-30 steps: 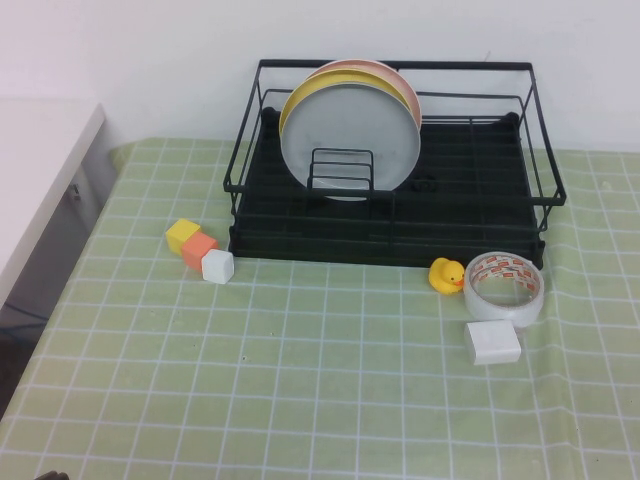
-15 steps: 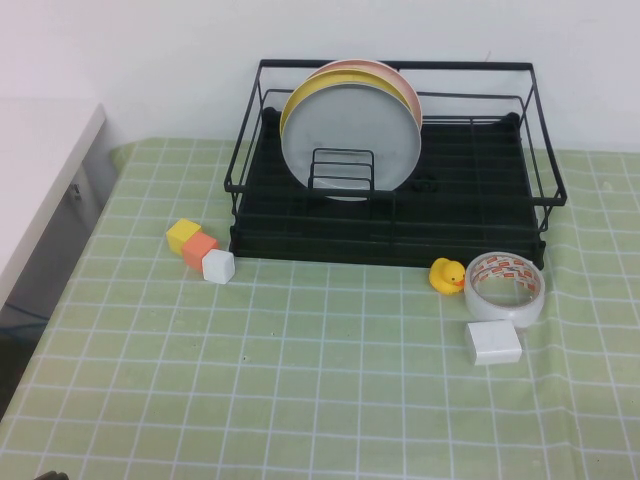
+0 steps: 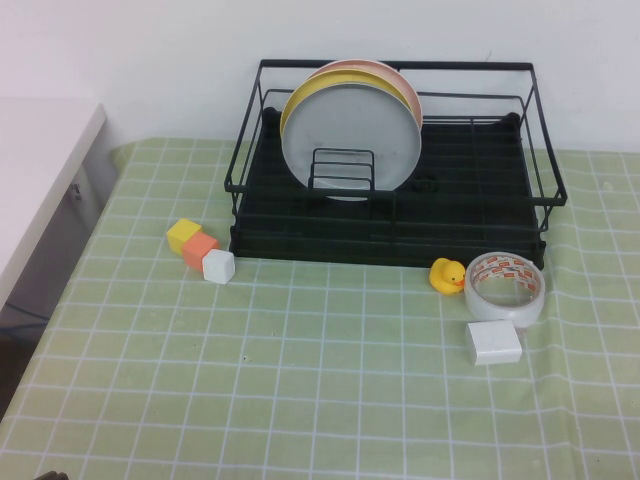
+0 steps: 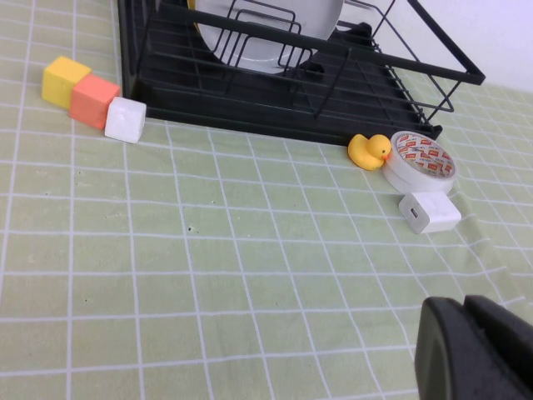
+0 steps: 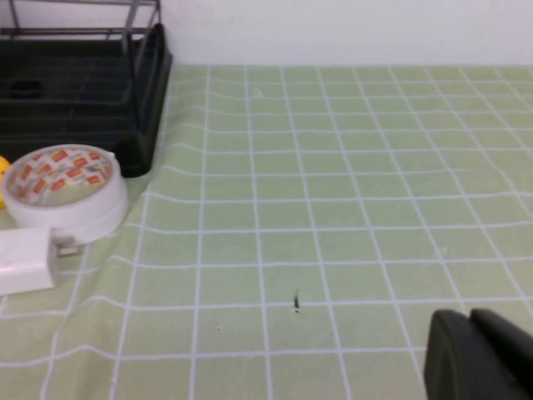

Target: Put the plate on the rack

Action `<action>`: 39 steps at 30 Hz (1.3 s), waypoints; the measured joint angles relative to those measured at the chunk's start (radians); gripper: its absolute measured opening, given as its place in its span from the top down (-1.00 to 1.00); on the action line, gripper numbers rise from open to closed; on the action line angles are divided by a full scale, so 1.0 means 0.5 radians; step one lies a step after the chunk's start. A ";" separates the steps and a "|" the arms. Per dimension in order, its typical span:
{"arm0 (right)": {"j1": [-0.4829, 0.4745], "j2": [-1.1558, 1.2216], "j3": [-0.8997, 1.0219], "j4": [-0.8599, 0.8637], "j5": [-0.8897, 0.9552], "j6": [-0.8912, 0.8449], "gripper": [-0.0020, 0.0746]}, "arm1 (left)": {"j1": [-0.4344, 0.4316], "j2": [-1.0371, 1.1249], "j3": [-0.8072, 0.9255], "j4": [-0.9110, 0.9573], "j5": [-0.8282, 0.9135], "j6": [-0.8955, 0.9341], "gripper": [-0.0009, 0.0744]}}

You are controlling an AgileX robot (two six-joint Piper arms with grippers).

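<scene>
The light grey-blue plate [image 3: 350,140] stands upright in the black wire rack [image 3: 390,240] at the back of the table, held by small wire dividers. A yellow plate [image 3: 292,105] and a pink plate [image 3: 400,75] stand right behind it. The plate [image 4: 321,17] and rack [image 4: 250,108] also show in the left wrist view. My left gripper [image 4: 470,304] is shut and empty, high over the cloth near the table's front, far from the rack. My right gripper [image 5: 468,321] is shut and empty over the cloth to the right of the rack [image 5: 83,92].
Yellow [image 3: 183,234], orange [image 3: 200,248] and white [image 3: 217,265] cubes lie by the rack's front left corner. A rubber duck [image 3: 447,275], a tape roll [image 3: 505,287] and a white charger block [image 3: 492,343] lie by its front right corner. A white counter [image 3: 40,170] borders the table's left.
</scene>
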 joint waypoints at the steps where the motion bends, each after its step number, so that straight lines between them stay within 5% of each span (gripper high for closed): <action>1: 0.017 0.000 0.000 -0.001 0.002 0.014 0.95 | 0.000 0.000 0.000 0.000 0.000 0.000 0.98; 32: 0.031 0.000 -0.004 -0.205 0.035 0.031 0.95 | 0.000 -0.035 0.037 0.021 -0.047 0.007 0.98; 35: 0.031 0.000 -0.004 -0.205 0.035 0.031 0.95 | 0.000 -0.108 0.112 0.246 -0.127 -0.062 0.98; 39: 0.031 0.000 -0.004 -0.209 0.035 0.031 0.95 | 0.000 -0.260 0.271 0.765 -0.325 -0.582 0.98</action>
